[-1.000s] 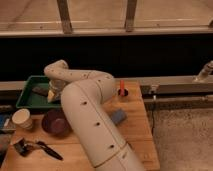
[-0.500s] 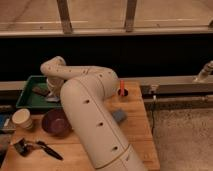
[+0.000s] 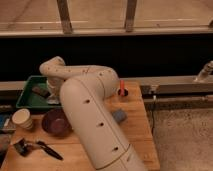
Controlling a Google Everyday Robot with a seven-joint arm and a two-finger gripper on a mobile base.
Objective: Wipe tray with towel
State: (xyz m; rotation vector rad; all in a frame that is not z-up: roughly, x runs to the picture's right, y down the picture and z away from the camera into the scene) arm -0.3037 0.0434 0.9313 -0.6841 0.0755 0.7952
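Gripper (image 3: 52, 94) is down inside the green tray (image 3: 30, 106), at the tray's 3 o'clock side and mostly hidden behind the arm's wrist. Cannot tell how far open it is, or whether it has hold of anything. A pale patch (image 3: 54, 101) sits right under the wrist, but I cannot tell what it is. A dark brownish block (image 3: 41, 91) lies in the tray at 9 o'clock of the gripper, just beside it.

The tray sits at the 10 o'clock corner of the wooden table (image 3: 137, 137). The white arm (image 3: 87, 112) comes up from 6 o'clock, bends over the table middle and reaches to 10 o'clock.

At 6 o'clock of the tray is a purple bowl (image 3: 55, 123), with a paper cup (image 3: 22, 119) near it at its 9 o'clock. A black-handled tool (image 3: 39, 147) lies flat at the table's 8 o'clock. An orange upright piece (image 3: 121, 86) stands at the table's 1 o'clock edge. A blue-grey object (image 3: 119, 116) peeks out at 3 o'clock of the arm, touching or just beside it.
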